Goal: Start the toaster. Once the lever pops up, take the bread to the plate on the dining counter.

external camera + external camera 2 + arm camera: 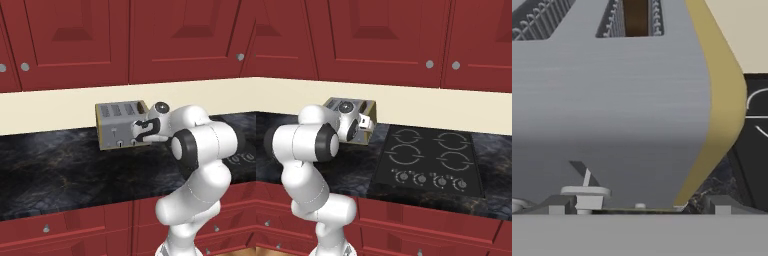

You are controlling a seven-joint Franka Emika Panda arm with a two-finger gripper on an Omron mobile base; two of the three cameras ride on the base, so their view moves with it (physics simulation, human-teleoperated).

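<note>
The silver toaster (120, 120) with brassy edges stands on the black worktop against the wall, and it also shows in the right base view (370, 116) behind my arm. My hand is pressed close to its right front corner. In the hand view the toaster's face (622, 100) is very near. My gripper (639, 207) is open, its fingertips (557, 205) wide apart. The lever (586, 191), a small pale grey tab, sits between them, nearer the left tip. Dark brown bread (635, 17) sits down in a top slot. The plate and the dining counter are out of view.
A black four-burner cooktop (426, 155) with front knobs lies just right of the toaster. Red wall cabinets (125, 35) hang above a cream backsplash (50, 107). The black worktop (55, 170) stretches left, with red drawers below.
</note>
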